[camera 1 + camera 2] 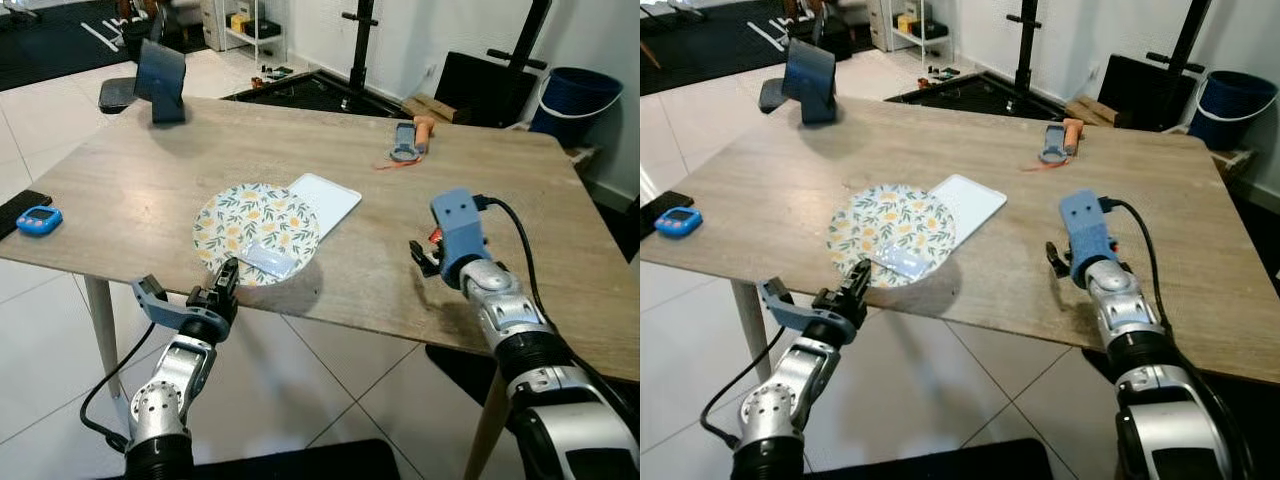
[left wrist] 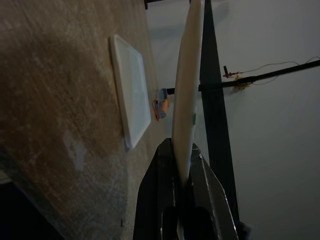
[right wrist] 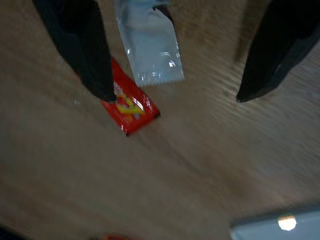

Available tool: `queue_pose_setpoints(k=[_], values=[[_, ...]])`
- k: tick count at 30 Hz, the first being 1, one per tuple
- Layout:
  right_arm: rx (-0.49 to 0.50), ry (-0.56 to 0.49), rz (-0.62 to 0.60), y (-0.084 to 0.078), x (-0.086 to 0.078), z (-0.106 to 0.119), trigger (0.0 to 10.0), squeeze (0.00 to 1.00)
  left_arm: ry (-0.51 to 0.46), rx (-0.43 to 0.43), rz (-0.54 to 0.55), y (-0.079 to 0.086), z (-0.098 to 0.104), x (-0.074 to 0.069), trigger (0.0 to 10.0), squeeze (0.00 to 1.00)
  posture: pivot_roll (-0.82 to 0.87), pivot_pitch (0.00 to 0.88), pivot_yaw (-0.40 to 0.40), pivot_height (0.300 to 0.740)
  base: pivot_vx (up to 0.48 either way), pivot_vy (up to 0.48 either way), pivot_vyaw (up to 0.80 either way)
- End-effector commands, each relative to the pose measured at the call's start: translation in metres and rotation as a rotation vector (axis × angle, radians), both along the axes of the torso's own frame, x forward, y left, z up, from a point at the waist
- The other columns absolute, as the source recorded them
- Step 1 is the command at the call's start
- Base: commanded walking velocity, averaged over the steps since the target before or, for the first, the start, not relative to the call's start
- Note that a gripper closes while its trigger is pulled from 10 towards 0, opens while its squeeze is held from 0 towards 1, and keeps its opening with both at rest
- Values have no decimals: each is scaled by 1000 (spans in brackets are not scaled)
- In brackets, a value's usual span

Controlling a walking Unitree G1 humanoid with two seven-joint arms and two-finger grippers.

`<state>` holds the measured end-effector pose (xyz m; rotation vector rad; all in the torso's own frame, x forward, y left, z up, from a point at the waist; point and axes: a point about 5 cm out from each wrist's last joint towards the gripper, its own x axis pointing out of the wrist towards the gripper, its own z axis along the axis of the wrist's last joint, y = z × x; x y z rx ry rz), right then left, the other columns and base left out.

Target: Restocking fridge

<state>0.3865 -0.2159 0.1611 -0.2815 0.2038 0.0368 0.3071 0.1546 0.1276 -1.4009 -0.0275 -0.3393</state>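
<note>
The left gripper (image 1: 222, 283) has its jaws clenched on the floral plate's (image 1: 258, 229) near rim at the table (image 1: 150, 190) edge, while the right gripper (image 3: 172, 55) hovers, jaws released, over two small packets (image 3: 142, 75), seemingly to grab one.

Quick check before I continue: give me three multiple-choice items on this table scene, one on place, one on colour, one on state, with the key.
1. Where is the floral plate?
A. at the table's near edge
B. on the floor
C. beside the bucket

2. What colour is the packet under the right tool?
A. green
B. red
C. black

3. How is the left tool?
A. open
B. shut on the plate's rim
C. holding a cup

Key: 1 A, the plate overhangs the wooden table; 2 B, the right wrist view shows it red; 3 B, the fingers clamp the rim.
</note>
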Motion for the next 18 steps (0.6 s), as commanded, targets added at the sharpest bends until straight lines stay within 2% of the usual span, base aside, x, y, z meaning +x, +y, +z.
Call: queue_pose_setpoints(k=[1, 3, 4, 5, 6, 12, 15, 18], values=[[20, 21, -25, -6, -1, -3, 10000, 1000, 14, -16, -6, -2, -4, -6, 10000, 0, 7, 178, 16, 740, 0, 0, 0], [62, 39, -66, -15, -1, -5, 10000, 1000, 10, -14, -13, -2, -1, -6, 10000, 0, 9, 189, 18, 740, 0, 0, 0], [89, 47, -88, -19, -2, -5, 10000, 729, 8, -14, -14, -1, 0, -6, 10000, 0, 9, 193, 19, 740, 0, 0, 0], [109, 50, -101, -23, -2, -5, 10000, 576, 8, -14, -14, 0, 1, -7, 10000, 0, 8, 199, 19, 740, 0, 0, 0], [160, 53, -135, -31, -3, -3, 10000, 0, 1, -14, -10, 3, 4, -7, 10000, 0, 5, 205, 22, 740, 0, 0, 0], [211, 63, -182, -43, -5, -3, 10000, 0, -7, -15, -4, 7, 8, -7, 10000, 0, 5, 208, 24, 740, 0, 0, 0], [280, 94, -234, -51, -9, -9, 10000, 0, -8, -16, -3, 7, 10, -7, 10000, 0, 3, 210, 26, 740, 0, 0, 0], [305, 125, -231, -53, -11, -12, 10000, 0, -8, -18, -6, 6, 10, -7, 10000, 0, 1, 212, 25, 740, 0, 0, 0]])
